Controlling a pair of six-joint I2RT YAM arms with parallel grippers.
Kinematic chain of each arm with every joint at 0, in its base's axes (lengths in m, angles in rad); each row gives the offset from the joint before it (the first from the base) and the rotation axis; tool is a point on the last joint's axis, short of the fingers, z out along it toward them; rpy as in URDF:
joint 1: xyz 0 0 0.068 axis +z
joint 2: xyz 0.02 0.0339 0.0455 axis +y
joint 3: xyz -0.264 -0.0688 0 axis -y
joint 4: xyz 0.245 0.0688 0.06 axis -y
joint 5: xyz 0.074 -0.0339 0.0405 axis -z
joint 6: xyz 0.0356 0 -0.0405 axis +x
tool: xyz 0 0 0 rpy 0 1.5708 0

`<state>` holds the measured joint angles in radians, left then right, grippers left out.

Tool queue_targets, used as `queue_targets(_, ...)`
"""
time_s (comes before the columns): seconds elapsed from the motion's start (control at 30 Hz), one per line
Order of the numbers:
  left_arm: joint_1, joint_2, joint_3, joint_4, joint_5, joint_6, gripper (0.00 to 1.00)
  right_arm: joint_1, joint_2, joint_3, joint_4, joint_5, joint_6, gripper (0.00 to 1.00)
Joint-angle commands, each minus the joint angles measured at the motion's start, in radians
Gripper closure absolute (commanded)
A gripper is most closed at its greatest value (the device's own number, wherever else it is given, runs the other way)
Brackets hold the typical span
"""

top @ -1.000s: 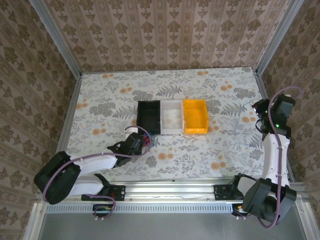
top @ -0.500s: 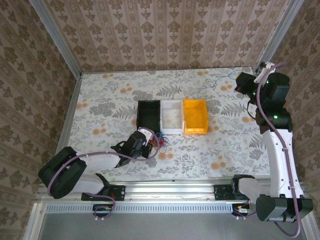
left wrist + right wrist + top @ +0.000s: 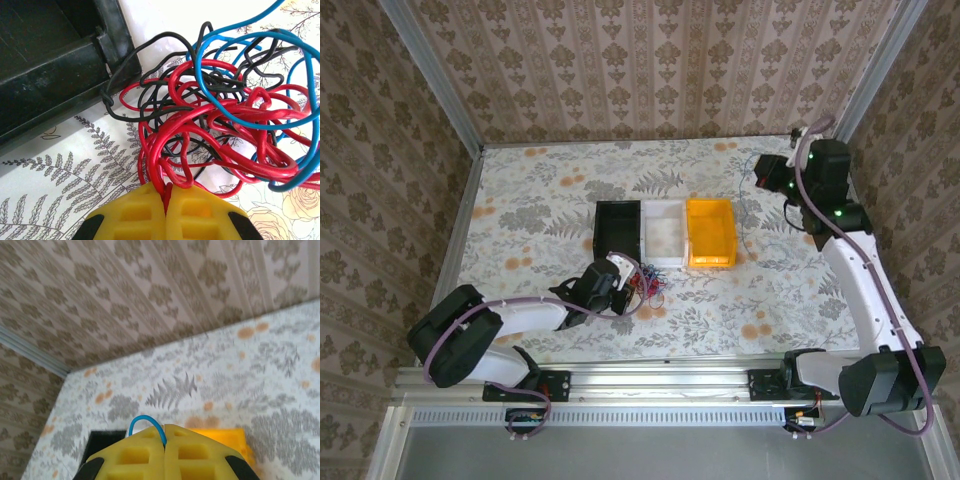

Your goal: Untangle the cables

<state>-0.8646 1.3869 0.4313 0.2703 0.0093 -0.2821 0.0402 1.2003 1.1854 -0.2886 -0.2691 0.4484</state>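
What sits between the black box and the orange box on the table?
A white box, set side by side in a row with the black box and the orange box; the overhead view shows it.

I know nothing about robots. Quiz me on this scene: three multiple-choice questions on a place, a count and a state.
1. Where does the cable tangle lie? A on a shelf; B on the table beside the black bin; C on the floor.
2. How many bins stand in the row? A two; B three; C five.
3. The left fingers are: A wide open; B gripping a bin; C shut on a red cable.
Key: B, wires touch the bin's corner; B, black, white, orange; C, red strand pinched between them.
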Motion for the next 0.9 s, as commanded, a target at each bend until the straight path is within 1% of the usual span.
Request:
queue_targets(0.0,-0.006,0.014,0.028,-0.001,0.017,0.029,1.0,0.009,-0.014,-0.044,0.001,0.043,0.01,1.0)
queue_targets(0.1,-0.007,0.024,0.032,0.0,0.026,0.032,1.0,0.009,-0.033,-0.05,-0.009,0.081,-0.002,1.0)
queue_targets(0.23,-0.007,0.04,0.035,0.004,0.031,0.034,1.0,0.009,-0.067,-0.018,-0.021,0.176,-0.032,1.0)
queue_targets(0.33,-0.008,0.053,0.038,0.011,0.036,0.035,1.0,0.009,-0.084,0.008,-0.011,0.206,-0.046,1.0)
queue_targets(0.4,-0.008,0.061,0.041,0.01,0.037,0.035,1.0,0.01,-0.096,0.021,0.012,0.195,-0.052,1.0)
queue_targets(0.63,-0.007,0.077,0.039,0.016,0.042,0.035,1.0,0.022,-0.116,0.06,0.07,0.094,-0.053,1.0)
queue_targets(0.87,-0.008,0.099,0.037,0.029,0.052,0.037,1.0,0.058,-0.118,0.098,0.076,0.082,-0.067,1.0)
